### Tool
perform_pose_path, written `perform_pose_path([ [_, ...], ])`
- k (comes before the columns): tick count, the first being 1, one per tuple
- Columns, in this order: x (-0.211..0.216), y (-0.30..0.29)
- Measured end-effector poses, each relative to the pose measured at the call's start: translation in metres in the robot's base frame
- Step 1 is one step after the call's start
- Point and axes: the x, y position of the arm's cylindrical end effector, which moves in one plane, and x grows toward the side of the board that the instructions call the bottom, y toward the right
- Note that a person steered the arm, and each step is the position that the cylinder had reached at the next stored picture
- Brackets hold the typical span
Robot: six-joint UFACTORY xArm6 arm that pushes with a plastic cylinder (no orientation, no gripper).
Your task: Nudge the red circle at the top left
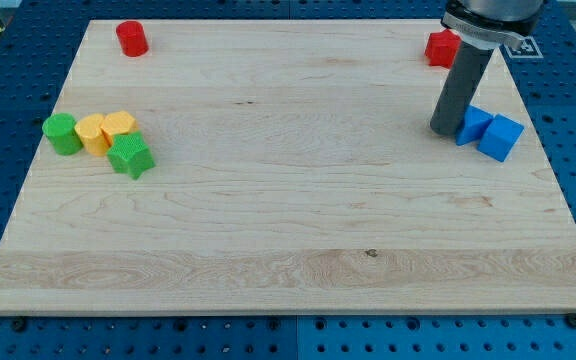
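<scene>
Red circle (132, 38) upright near the board's (288, 250) top-left corner, nothing touching it. Far off at the view's right, my tip (444, 131) down on the wood, just beside the two blue blocks (491, 130). No fingers here: a bare rod, holding nothing. Best approach: a long sweep leftward, well above the green and yellow cluster (101, 140), then a short, centred push. Red block (442, 47) at top right partly hidden behind the rod, shape unclear.
</scene>
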Motion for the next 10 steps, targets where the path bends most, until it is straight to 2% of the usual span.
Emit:
perform_pose_path([
  [1, -0.002, -0.02],
  [6, -0.073, -0.203],
  [10, -0.085, -0.365],
])
